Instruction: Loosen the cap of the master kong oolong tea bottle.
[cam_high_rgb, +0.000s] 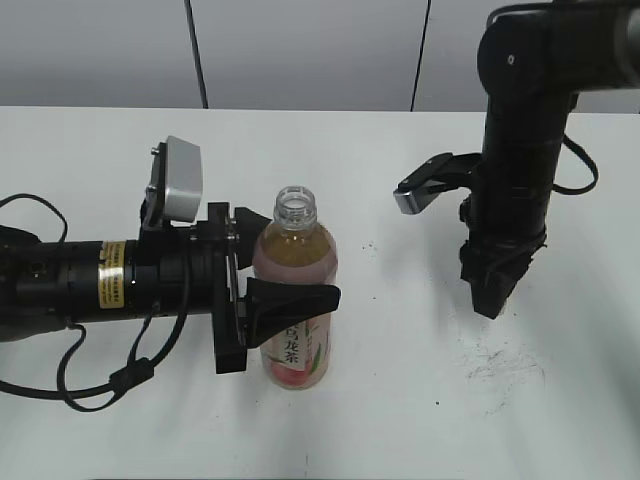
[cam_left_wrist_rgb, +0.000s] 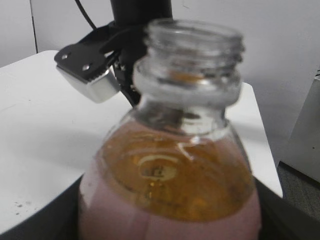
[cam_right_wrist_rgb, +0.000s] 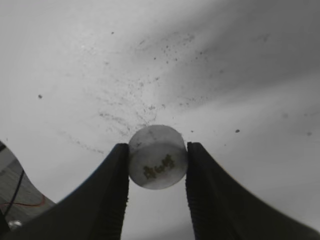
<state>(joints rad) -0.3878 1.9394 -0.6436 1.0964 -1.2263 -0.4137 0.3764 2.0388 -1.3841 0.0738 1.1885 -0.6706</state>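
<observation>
On the white desk (cam_high_rgb: 420, 400), towards its left part and closer to the front edge, the left gripper (cam_high_rgb: 268, 265) lies sideways and its black fingers (cam_high_rgb: 290, 300) are clamped on the body of the slim clear plastic bottle of amber tea with the pink peach label (cam_high_rgb: 294, 310). The bottle stands upright on the desk, and its threaded neck is bare and open at the top — no cap sits on it. To the right, well apart from the bottle, the right gripper (cam_right_wrist_rgb: 157, 156) points down over a dusty part of the desk; its two dark fingers (cam_right_wrist_rgb: 111, 195) are closed on the small round white-grey plastic cap (cam_right_wrist_rgb: 158, 163) — the cap sits squeezed between them, off the bottle.
</observation>
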